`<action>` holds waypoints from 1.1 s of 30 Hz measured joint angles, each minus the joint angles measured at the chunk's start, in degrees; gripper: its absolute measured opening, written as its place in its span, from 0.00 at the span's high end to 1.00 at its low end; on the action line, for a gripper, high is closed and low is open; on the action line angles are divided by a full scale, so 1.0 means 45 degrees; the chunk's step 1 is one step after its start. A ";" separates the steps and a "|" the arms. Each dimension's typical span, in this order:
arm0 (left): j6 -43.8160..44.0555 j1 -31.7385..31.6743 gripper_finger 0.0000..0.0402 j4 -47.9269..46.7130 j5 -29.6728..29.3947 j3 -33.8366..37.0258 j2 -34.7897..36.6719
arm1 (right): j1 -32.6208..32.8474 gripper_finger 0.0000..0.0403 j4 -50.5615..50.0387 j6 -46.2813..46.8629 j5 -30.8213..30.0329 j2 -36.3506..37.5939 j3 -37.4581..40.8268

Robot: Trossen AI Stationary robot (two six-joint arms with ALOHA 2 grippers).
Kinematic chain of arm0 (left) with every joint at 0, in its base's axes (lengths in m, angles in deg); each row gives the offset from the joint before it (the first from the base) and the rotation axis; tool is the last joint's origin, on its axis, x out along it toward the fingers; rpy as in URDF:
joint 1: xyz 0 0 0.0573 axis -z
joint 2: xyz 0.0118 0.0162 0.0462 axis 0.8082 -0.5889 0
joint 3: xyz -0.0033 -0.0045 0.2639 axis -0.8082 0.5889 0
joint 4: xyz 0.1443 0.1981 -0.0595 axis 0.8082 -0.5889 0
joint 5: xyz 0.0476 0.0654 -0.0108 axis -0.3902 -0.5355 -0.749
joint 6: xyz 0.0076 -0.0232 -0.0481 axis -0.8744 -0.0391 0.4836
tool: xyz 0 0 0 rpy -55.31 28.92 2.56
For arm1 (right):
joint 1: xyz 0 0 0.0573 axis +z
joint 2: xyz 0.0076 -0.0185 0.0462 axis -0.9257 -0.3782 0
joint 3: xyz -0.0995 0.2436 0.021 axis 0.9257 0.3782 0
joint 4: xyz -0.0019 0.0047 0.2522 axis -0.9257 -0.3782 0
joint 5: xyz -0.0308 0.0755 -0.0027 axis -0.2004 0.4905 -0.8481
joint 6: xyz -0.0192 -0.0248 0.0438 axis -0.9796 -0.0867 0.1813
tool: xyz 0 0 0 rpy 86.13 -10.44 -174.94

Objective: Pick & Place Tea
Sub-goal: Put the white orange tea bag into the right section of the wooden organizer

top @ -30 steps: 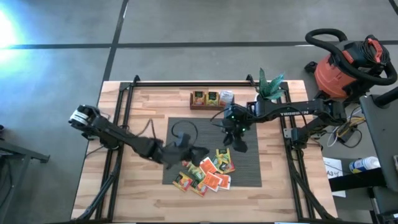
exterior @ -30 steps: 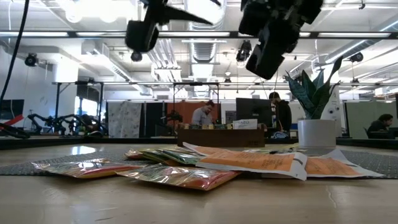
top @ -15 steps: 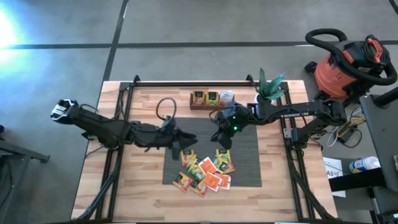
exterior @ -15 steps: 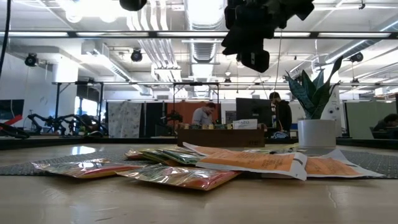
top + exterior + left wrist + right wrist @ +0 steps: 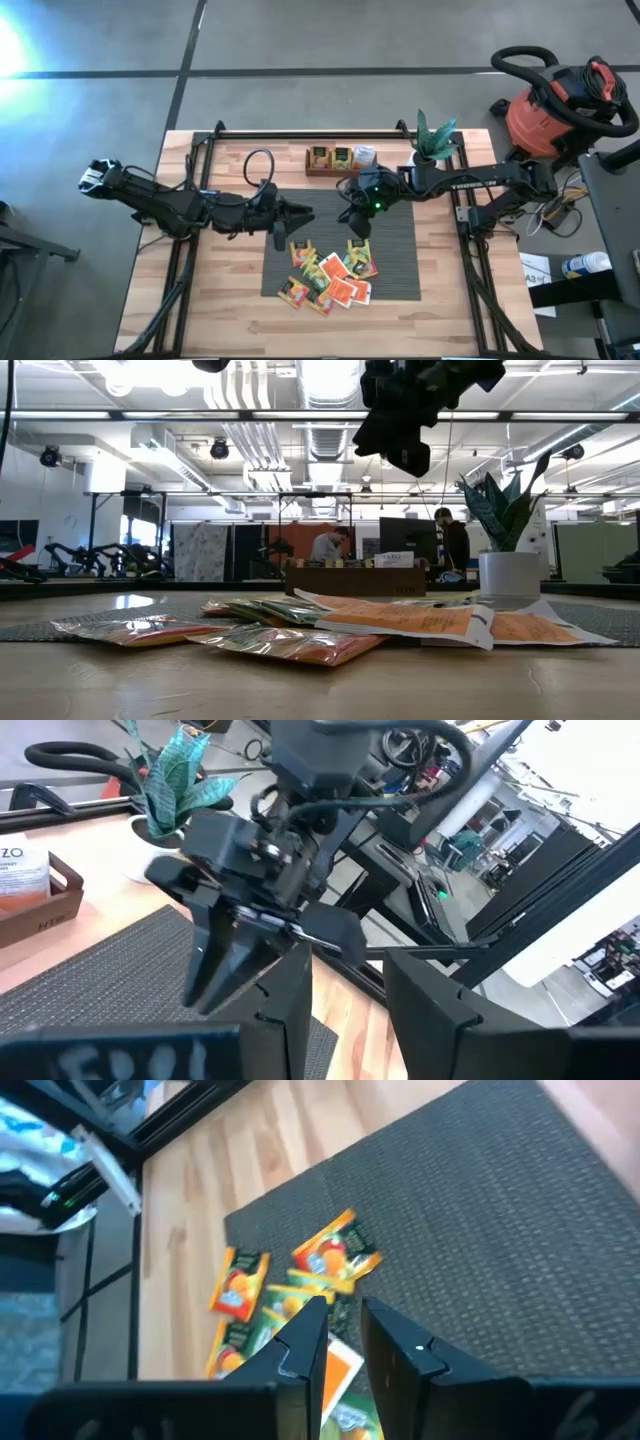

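The tea (image 5: pixel 328 278) is lying as a loose heap of flat sachets on the near half of the grey mat (image 5: pixel 400 250), in the middle of the counter (image 5: pixel 230 300), and some sachets are overlapping each other. The right gripper (image 5: pixel 357 226) is hanging above the mat, just behind the far right edge of the heap, and it is pointing down and a little toward the heap; in its wrist view the sachets (image 5: pixel 300 1295) are showing directly beyond its fingers (image 5: pixel 305 1342), so the tea is lying below and slightly forward of them. These fingers are standing a small gap apart and they are holding nothing. The left gripper (image 5: pixel 298 216) is reaching in from the left, with its arm stretched high and nearly level across the counter, and it is staying above the far left corner of the mat, also behind the heap. Its fingers (image 5: pixel 290 1010) are spread and empty, and they are pointing toward the right arm, not toward the tea. Both grippers are near the heap, but I judge the right one is better placed, because it is already aiming downward at the nearest sachets. The tray (image 5: pixel 338 158) with a few packets is waiting at the far side of the counter, beside the plant (image 5: pixel 434 140).
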 joint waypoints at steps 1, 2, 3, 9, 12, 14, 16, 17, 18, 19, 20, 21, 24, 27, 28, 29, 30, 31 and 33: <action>0.0040 -0.0063 0.70 -0.0003 -0.0003 0.0000 0.0000 | -0.0124 0.84 0.0010 -0.0005 0.0005 0.0000 0.0000; 0.0114 -0.0127 0.70 0.0001 -0.0012 0.0000 0.0000 | -0.0242 0.84 0.0005 -0.0014 0.0010 0.0000 0.0000; 0.0144 -0.0186 0.70 0.0005 -0.0047 0.0000 0.0000 | -0.0346 0.84 0.0014 -0.0028 0.0018 0.0000 0.0000; 0.0285 -0.0602 0.70 0.0003 -0.0055 0.0000 -0.0010 | -0.0946 0.84 0.0016 -0.0416 0.0040 -0.0005 -0.0127; 0.0167 -0.0755 0.70 0.0000 -0.0056 0.0000 -0.0070 | -0.1131 0.84 0.0010 -0.0574 0.0049 -0.0005 -0.0204; -0.0079 -0.0837 0.70 -0.0022 -0.0057 0.0000 -0.0093 | -0.1194 0.84 0.0021 -0.0670 0.0052 -0.0005 -0.0271; -0.0127 -0.0934 0.70 -0.0006 -0.0056 0.0000 -0.0102 | -0.1239 0.84 0.0019 -0.0773 0.0057 -0.0009 -0.0317; -0.0141 -0.0977 0.70 -0.0011 -0.0056 0.0000 -0.0107 | -0.1249 0.84 0.0021 -0.0807 0.0058 -0.0028 -0.0337; -0.0154 -0.1028 0.70 -0.0015 -0.0054 0.0000 -0.0107 | -0.1261 0.84 0.0019 -0.0831 0.0059 -0.0045 -0.0350; -0.0157 -0.1081 0.70 -0.0017 -0.0053 0.0000 -0.0107 | -0.1299 0.84 0.0018 -0.0865 0.0065 -0.0068 -0.0350; -0.0157 -0.1141 0.70 -0.0019 -0.0051 0.0000 -0.0107 | -0.1311 0.84 0.0019 -0.0914 0.0075 -0.0074 -0.0350; -0.0158 -0.1208 0.70 -0.0024 -0.0052 0.0000 -0.0107 | -0.1338 0.84 0.0019 -0.0918 0.0073 -0.0092 -0.0350; -0.0162 -0.1409 0.70 -0.0126 -0.0056 0.0000 -0.0107 | -0.1392 0.84 0.0024 -0.0918 0.0073 -0.0092 -0.0345; -0.0164 -0.1569 0.70 -0.0121 -0.0056 0.0000 -0.0112 | -0.1473 0.84 0.0022 -0.0921 0.0073 -0.0092 -0.0335; -0.0167 -0.1621 0.70 -0.0133 -0.0054 0.0000 -0.0112 | -0.1507 0.84 0.0019 -0.0923 0.0073 -0.0092 -0.0335; -0.0167 -0.1657 0.70 -0.0191 -0.0051 0.0000 -0.0112 | -0.1546 0.84 0.0024 -0.0918 0.0073 -0.0092 -0.0335; -0.0164 -0.1697 0.70 -0.0291 -0.0051 0.0000 -0.0110 | -0.1585 0.84 0.0024 -0.0918 0.0073 -0.0092 -0.0335; -0.0163 -0.1736 0.70 -0.0348 -0.0051 0.0000 -0.0107 | -0.1619 0.84 0.0024 -0.0918 0.0072 -0.0092 -0.0330; -0.0167 -0.1795 0.70 -0.0413 -0.0051 0.0000 -0.0102 | -0.1664 0.84 0.0024 -0.0913 0.0068 -0.0092 -0.0330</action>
